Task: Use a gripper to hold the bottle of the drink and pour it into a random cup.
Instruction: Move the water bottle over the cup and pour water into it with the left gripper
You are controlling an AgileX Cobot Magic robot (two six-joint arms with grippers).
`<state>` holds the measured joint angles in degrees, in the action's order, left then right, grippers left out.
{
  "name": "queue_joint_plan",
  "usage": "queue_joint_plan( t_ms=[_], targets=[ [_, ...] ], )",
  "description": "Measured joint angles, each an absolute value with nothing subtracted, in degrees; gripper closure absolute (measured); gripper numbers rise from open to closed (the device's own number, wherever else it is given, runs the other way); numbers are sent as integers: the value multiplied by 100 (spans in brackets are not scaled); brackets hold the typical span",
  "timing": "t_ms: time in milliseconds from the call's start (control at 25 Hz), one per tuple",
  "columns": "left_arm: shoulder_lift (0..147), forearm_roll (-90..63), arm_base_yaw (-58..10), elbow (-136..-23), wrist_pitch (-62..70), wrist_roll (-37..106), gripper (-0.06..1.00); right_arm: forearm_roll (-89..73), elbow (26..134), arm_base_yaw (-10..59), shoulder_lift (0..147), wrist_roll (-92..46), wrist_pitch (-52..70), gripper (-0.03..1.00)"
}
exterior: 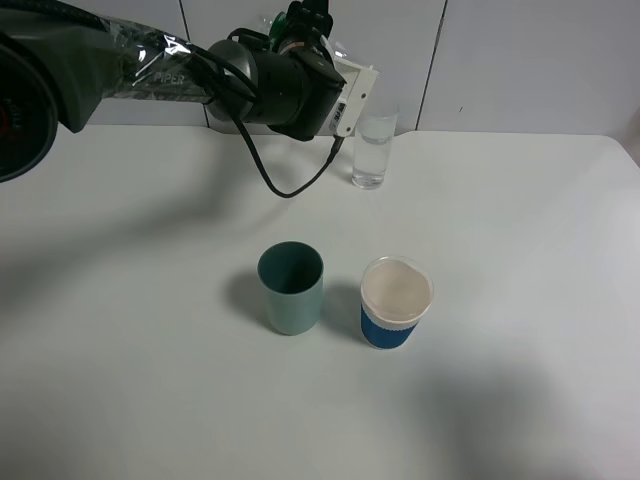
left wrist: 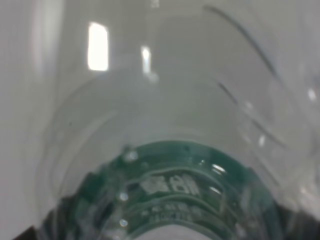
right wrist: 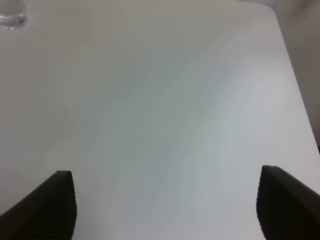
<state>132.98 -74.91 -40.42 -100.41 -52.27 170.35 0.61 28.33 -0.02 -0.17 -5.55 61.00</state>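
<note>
Green-labelled drink bottle [exterior: 300, 28], clenched in left gripper [exterior: 312, 42] jaws upper-centre, could miss the clear glass [exterior: 373, 150] rim and spill onto the tabletop [exterior: 150, 350]; right gripper [right wrist: 165, 205] jaws spread wide, empty.

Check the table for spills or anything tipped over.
Nothing stands out. The glass, green cup and paper cup all stand upright, and the white table around them shows no puddle.

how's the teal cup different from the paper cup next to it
The teal cup is one solid teal-green; the paper cup is white with a blue band. The teal cup's inside looks dark, the paper cup's pale. Both stand upright, open-topped, side by side without touching.
</note>
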Motion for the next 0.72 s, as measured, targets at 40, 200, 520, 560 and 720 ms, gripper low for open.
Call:
queue_joint_plan(
  t_ms=[40,200,520,560,720],
  targets=[
    [13298,-7426,-4042,-10041,-5227,17035,40,61,2833,-2,-17,-555,6100,23],
    [13298,-7209,-4042,-10041,-5227,17035,40,61,2833,-2,-17,-555,6100,23],
    [13298,-7086,-4042,-10041,-5227,17035,40,61,2833,-2,-17,-558,6100,23],
    [13298,-7068,-4042,-10041,-5227,17035,40,61,2833,-2,-17,-558,6100,23],
    [13298,-6978,-4042,-10041,-5238,17035,40,65,2833,-2,-17,-558,6100,23]
  ],
)
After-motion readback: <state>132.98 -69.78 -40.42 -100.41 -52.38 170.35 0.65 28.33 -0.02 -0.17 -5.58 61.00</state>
